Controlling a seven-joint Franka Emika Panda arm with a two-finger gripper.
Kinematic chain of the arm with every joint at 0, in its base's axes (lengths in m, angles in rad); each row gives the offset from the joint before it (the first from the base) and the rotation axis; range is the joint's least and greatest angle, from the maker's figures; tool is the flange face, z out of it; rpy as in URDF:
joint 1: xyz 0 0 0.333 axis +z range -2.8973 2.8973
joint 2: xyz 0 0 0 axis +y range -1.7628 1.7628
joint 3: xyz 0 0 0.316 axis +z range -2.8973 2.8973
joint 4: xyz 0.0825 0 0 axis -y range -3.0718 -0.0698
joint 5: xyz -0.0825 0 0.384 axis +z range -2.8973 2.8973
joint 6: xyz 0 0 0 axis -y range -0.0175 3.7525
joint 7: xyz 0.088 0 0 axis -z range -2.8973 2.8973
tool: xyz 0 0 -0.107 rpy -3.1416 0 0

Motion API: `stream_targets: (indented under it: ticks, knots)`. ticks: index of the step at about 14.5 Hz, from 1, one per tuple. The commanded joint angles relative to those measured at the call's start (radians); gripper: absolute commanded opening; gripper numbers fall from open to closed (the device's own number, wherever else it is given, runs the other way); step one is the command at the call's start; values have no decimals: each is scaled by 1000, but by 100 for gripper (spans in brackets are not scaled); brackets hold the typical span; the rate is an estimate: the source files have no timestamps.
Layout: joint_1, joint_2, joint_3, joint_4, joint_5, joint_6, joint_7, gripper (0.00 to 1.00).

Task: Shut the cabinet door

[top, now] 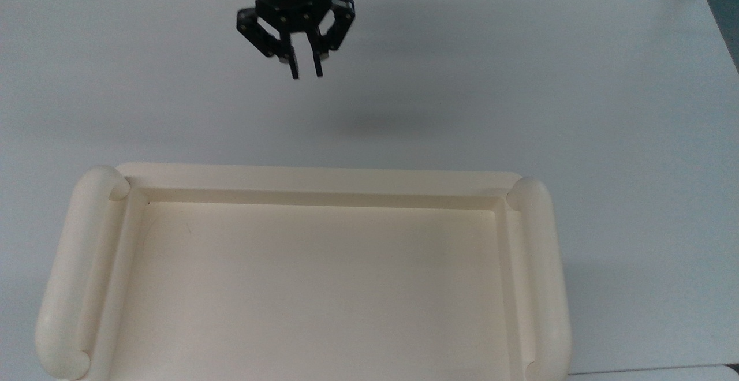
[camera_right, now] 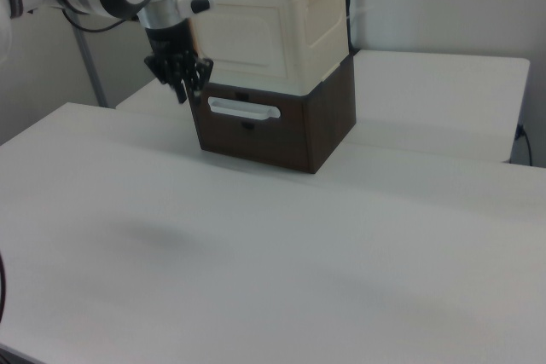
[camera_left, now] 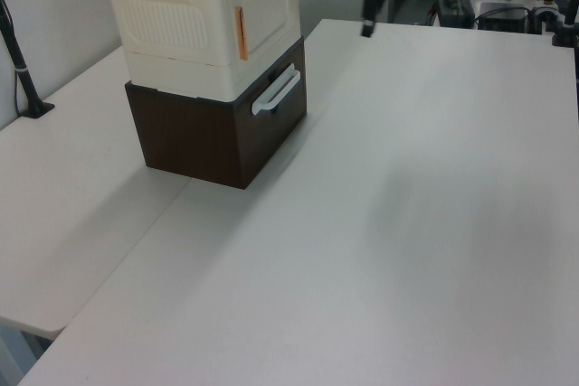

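The black two-finger gripper (top: 306, 72), jaws nearly together and empty, hangs well clear of the flush cream rectangular cabinet door (camera_left: 269, 9); risk: door rebounding unlatched.

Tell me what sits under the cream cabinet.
The cabinet rests on a dark brown drawer unit with a white bar handle, standing on the white table. The unit's inside is hidden.

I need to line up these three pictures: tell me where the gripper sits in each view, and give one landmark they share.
Top view: the gripper hangs near the upper edge, left of centre, fingers slightly apart, empty.
Left view: the gripper is at the top, right of centre, away from the cabinet.
Right view: the gripper is upper left, beside the cabinet door.
Shared landmark: the cream cabinet.
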Motion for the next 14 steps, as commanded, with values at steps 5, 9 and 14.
stream_targets:
  ticks: [5, 9, 14]
  knots:
    - [-149, -127, 64, -98, -43, -198, 266, 100]
    - [-143, -126, 56, -72, -122, -205, 272, 100]
    - [-143, -124, 58, -71, -123, -225, 263, 100]
